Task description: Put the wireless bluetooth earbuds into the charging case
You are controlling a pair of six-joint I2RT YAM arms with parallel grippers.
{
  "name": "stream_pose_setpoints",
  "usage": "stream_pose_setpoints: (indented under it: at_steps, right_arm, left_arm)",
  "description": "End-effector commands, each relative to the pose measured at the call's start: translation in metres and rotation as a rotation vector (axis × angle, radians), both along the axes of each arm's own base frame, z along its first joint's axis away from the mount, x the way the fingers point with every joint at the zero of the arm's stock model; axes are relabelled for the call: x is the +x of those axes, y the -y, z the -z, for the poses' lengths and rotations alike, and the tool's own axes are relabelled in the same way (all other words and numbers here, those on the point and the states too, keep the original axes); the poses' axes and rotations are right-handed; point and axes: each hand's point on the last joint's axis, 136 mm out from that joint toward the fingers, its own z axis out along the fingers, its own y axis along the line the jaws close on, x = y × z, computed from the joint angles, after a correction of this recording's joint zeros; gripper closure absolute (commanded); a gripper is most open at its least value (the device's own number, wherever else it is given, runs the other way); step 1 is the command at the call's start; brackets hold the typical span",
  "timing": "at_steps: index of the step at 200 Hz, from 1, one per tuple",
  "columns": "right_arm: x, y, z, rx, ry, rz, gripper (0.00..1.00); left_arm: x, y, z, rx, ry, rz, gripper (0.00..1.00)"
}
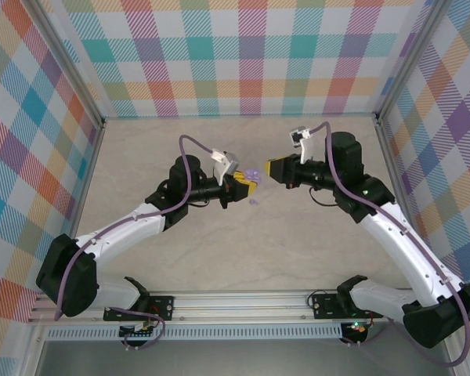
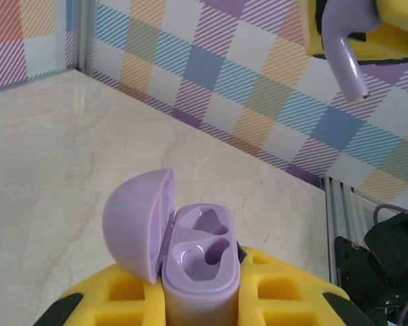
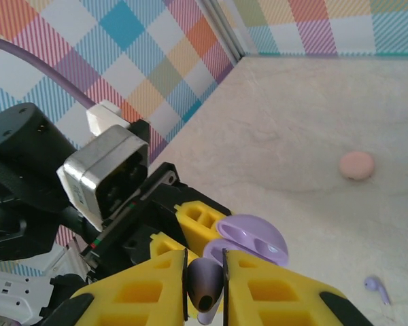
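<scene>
My left gripper (image 2: pixel 200 295) is shut on the base of a lilac charging case (image 2: pixel 202 258), held upright above the table. Its lid (image 2: pixel 137 223) is flipped open to the left, and both sockets are empty. My right gripper (image 3: pixel 204 272) is shut on a lilac earbud (image 3: pixel 204 284), with the stem pointing down. In the left wrist view that earbud (image 2: pixel 347 61) hangs above and to the right of the case, apart from it. From above, the two grippers (image 1: pixel 249 185) (image 1: pixel 271 168) face each other at mid-table. A second lilac earbud (image 3: pixel 376 288) lies on the table. The pale pink earbuds are out of view.
A round pale pink case (image 3: pixel 357 165) sits shut on the marble tabletop (image 1: pixel 219 258), farther off. Checked walls (image 1: pixel 251 55) close in the back and both sides. The loose lilac earbud (image 1: pixel 254 202) lies just below the grippers in the top view.
</scene>
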Motion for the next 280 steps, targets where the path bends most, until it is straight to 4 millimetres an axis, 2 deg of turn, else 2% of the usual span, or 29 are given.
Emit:
stream_pose_setpoints:
  at_steps: [1,65,174,280]
  right_arm:
    - [0.0,-0.004,-0.014,0.02,0.083,0.009,0.8]
    - [-0.009,-0.02,-0.017,0.006,0.17,-0.031,0.8]
    - [-0.009,-0.021,-0.009,-0.029,0.21,-0.026,0.81]
    - [-0.009,-0.019,0.0,-0.055,0.209,-0.021,0.8]
  left_arm:
    - [-0.015,0.011,-0.014,-0.05,0.081,0.091,0.93]
    - [-0.021,0.018,-0.028,-0.098,0.155,0.12,0.93]
    - [-0.032,0.017,-0.046,-0.149,0.197,0.149,0.93]
    - [-0.027,0.018,-0.059,-0.186,0.142,0.127,0.92]
